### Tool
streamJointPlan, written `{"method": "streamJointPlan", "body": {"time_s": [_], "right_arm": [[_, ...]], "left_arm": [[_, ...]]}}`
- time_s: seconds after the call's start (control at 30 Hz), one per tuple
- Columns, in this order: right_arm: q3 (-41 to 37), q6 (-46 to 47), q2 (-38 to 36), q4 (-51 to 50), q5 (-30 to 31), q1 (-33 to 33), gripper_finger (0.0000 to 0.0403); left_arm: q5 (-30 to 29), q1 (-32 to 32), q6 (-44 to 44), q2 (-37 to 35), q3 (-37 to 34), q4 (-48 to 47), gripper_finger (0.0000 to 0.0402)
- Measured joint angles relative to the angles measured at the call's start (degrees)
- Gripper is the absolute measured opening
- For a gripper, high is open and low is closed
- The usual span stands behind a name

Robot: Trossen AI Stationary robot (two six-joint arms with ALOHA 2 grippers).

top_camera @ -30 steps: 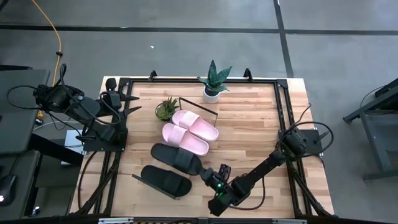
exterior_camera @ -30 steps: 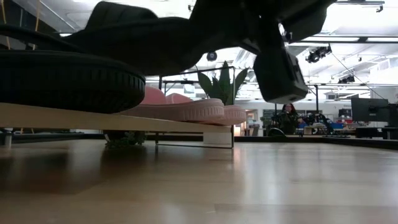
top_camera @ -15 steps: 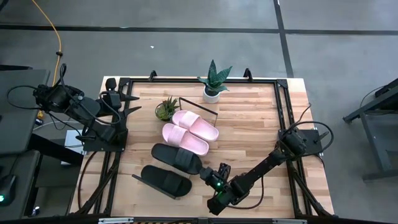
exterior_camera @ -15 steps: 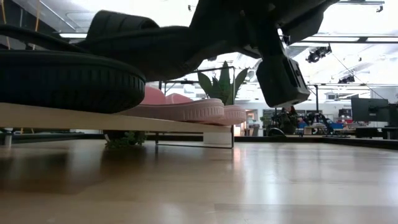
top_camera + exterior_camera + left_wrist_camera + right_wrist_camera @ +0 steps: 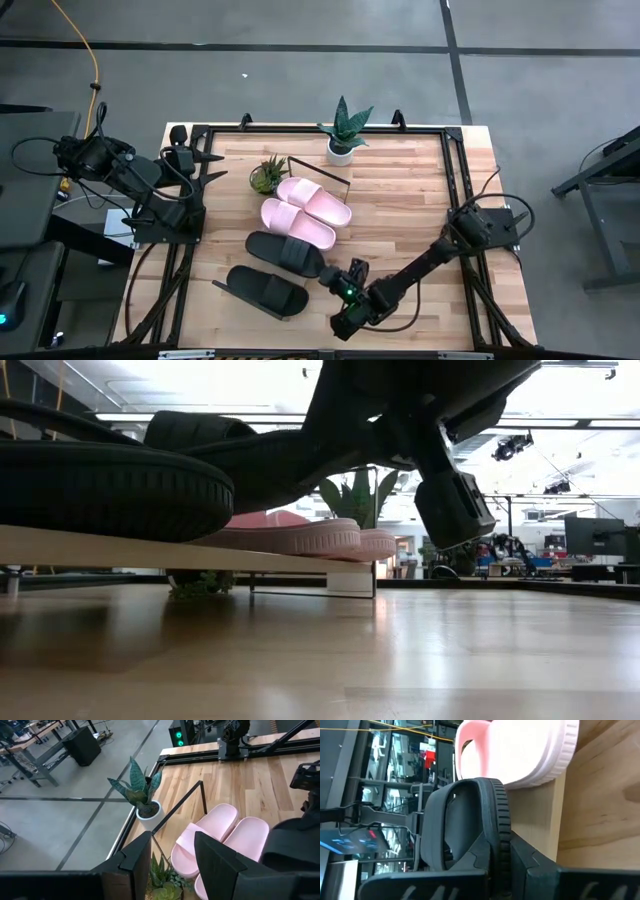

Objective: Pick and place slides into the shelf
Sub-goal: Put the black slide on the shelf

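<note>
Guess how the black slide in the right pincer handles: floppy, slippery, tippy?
The black slide, gripped by the right pincer at its end, holds its shape and does not sag, so it is probably fairly stiff foam and light. Its ribbed sole edge should resist slipping. Wide and flat, it will likely sit stable on the shelf.

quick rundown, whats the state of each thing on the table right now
right pincer: shut on the rim of one black slide, which is still held tilted just above the shelf
other black slide: flat on the shelf, free
pink slides: side by side on the shelf, free
left pincer: open, empty, off by the table's left edge
two potted plants: upright
</note>
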Motion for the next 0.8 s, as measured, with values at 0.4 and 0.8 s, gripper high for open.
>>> {"method": "streamJointPlan", "body": {"time_s": [0.4,0.8], "right_arm": [[0.0,0.24,-0.02,0.21,-3.8,-0.74,0.0008],[0.0,0.03,-0.04,-0.21,-5.98,-1.44,0.0016]], "left_arm": [[0.0,0.01,0.01,0.0,0.0,-0.02,0.0138],[0.0,0.0,0.01,0.0,0.0,-0.39,0.0138]]}}
